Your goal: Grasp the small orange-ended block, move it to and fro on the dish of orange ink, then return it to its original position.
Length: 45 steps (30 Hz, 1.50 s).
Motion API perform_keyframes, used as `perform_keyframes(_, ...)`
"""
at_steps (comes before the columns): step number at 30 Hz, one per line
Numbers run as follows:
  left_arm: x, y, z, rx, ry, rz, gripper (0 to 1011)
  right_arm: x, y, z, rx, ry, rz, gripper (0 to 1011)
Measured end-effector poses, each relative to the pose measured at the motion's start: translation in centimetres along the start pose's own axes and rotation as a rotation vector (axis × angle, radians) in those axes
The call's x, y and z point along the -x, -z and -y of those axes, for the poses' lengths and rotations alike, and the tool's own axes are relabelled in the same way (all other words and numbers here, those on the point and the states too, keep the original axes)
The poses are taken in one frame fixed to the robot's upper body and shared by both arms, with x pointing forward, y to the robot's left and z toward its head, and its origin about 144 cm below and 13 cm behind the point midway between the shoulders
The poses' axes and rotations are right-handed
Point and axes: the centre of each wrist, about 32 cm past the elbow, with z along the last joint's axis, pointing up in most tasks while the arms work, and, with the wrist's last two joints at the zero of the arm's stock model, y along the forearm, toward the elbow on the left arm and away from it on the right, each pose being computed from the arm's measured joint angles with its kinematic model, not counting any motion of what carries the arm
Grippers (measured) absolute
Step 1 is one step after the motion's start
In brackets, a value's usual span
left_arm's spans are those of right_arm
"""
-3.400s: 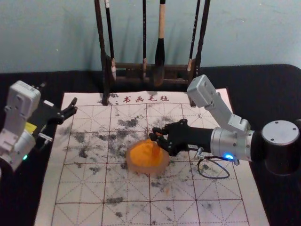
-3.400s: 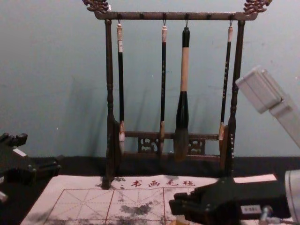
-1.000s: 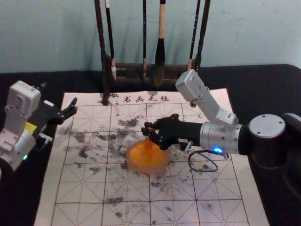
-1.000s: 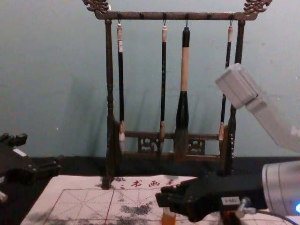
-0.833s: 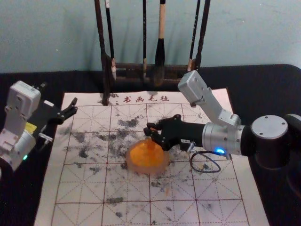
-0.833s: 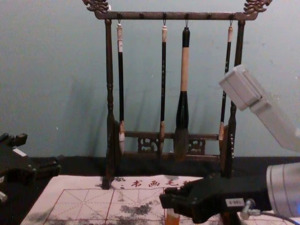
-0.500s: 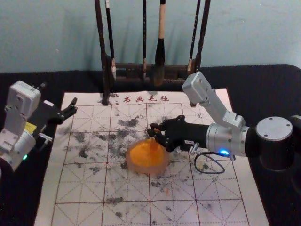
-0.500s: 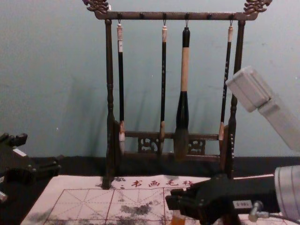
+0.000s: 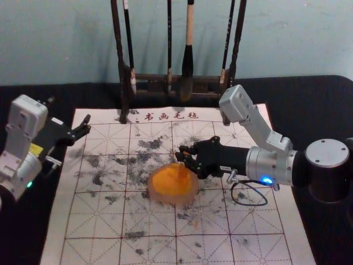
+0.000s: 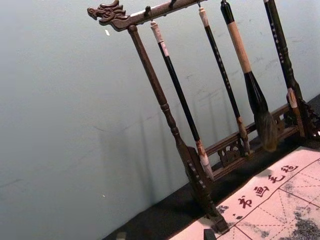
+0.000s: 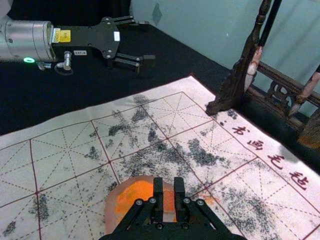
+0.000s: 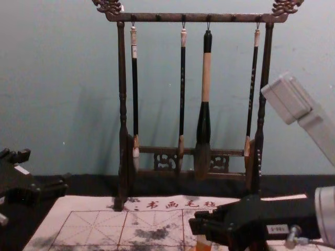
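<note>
While clutching orange-ended block in narrowed jaws of right gripper, has just shifted rightward over ink dish, apparently mid-rub with return pending, leaving left gripper parked open at mat's left edge.

The right gripper is matte black with round screw heads; behind it sit a ringed silver cuff with a blue light, a dark looping cable, a pale boxy housing on a grey bracket, and a black joint under a screwed silver cap. The left gripper is black too, white-labelled, with a yellow sticker and a green-lit silver cuff behind it.
</note>
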Motion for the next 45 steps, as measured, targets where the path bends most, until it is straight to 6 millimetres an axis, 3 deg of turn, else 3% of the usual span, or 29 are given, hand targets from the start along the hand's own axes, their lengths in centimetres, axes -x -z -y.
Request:
perform_keyframes(20,0.0,0.0,0.0,0.000,0.000,0.000,1001,1.1,0.0,0.0,-0.006,-0.045,0.008,125)
perform_keyframes(45,0.0,0.0,0.0,0.000,0.000,0.000,1001,1.6,-0.7,-2.2,0.001,-0.079,0.007,125)
